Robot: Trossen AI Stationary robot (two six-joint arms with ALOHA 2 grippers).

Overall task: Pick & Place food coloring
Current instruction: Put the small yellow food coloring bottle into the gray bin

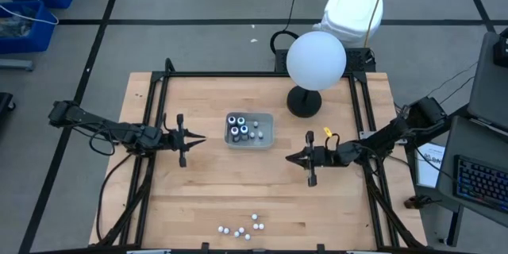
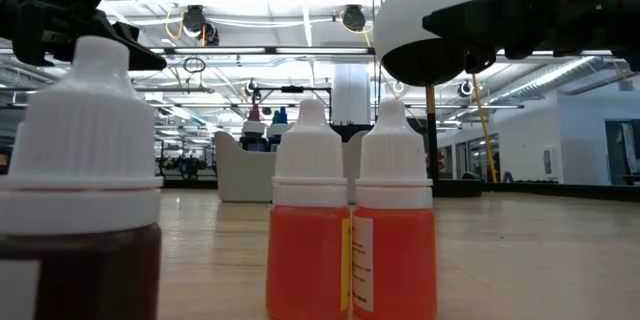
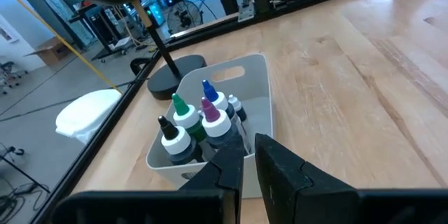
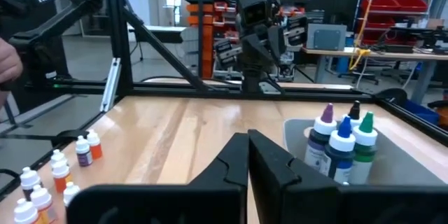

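Note:
Several food coloring bottles [image 1: 244,128] stand upright in a grey tray [image 1: 270,119] at the table's middle; their coloured tips show in the left wrist view [image 3: 199,122] and the right wrist view [image 4: 343,140]. More small white-capped bottles [image 1: 242,226] stand on the table near its front edge, close up in the low view [image 2: 350,220]. My left gripper [image 1: 200,139] hovers level just left of the tray, open only by a thin slit [image 3: 249,143], with nothing in it. My right gripper [image 1: 289,159] hovers level to the right of the tray and nearer the front, shut and empty [image 4: 248,140].
A large white globe lamp [image 1: 316,59] on a black base [image 1: 304,101] stands behind the tray to the right. A black frame [image 1: 238,75] runs around the table's far and side edges. Bare wood lies between the tray and the front bottles.

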